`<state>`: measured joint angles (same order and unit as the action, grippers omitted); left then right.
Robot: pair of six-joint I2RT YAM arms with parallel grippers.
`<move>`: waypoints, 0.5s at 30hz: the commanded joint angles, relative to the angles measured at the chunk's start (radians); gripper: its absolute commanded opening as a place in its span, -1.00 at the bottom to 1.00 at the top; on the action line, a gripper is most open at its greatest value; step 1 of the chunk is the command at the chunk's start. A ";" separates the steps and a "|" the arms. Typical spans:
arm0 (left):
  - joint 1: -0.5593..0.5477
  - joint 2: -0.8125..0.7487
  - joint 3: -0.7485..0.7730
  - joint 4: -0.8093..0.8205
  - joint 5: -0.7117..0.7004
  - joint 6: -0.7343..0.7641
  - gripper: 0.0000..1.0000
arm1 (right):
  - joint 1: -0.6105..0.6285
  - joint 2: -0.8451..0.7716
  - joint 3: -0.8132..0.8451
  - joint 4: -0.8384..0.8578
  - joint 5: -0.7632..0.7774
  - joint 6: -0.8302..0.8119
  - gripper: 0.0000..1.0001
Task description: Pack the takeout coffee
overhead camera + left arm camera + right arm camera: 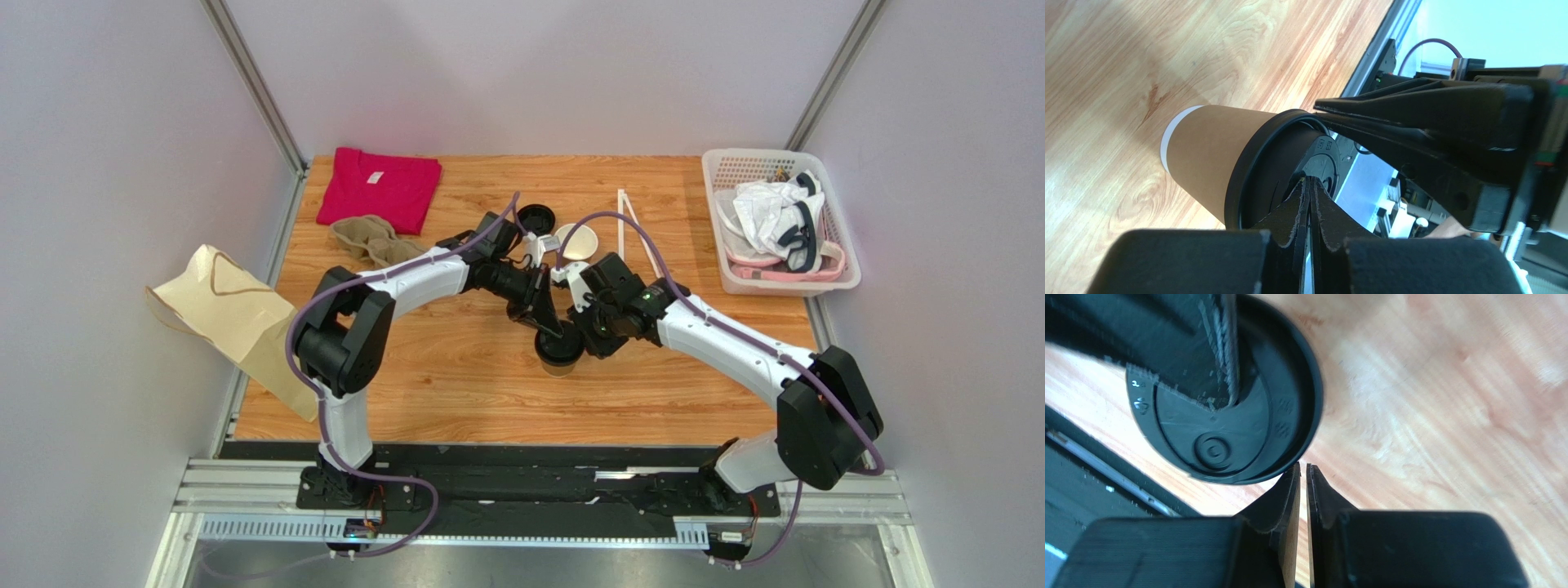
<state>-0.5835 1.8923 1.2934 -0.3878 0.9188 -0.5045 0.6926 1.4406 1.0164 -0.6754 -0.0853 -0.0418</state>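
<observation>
The left arm (417, 272) rises from its base, folds at the elbow and stretches rightward, its wrist dipping downward. The right arm (724, 343) folds at its own elbow and reaches leftward to meet it, so the two wrists sit almost touching. The left pincer (1309, 184) has its fingers pressed flat together. The right pincer (1303, 471) shows only a hairline slit between its fingers.
</observation>
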 commanded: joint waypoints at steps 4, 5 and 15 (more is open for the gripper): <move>0.031 -0.077 -0.072 0.059 -0.117 -0.048 -0.76 | -0.015 0.024 0.051 0.134 -0.010 0.010 -0.77; 0.034 -0.081 -0.078 0.073 -0.104 -0.057 -0.74 | -0.018 0.029 0.057 0.137 -0.011 0.011 -0.77; 0.043 -0.166 -0.114 0.174 -0.032 -0.120 -0.43 | -0.071 -0.012 0.099 0.112 -0.048 0.017 -0.76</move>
<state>-0.5491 1.8038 1.1942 -0.2867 0.8799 -0.5869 0.6605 1.4719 1.0466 -0.5877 -0.1074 -0.0307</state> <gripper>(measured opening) 0.261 0.117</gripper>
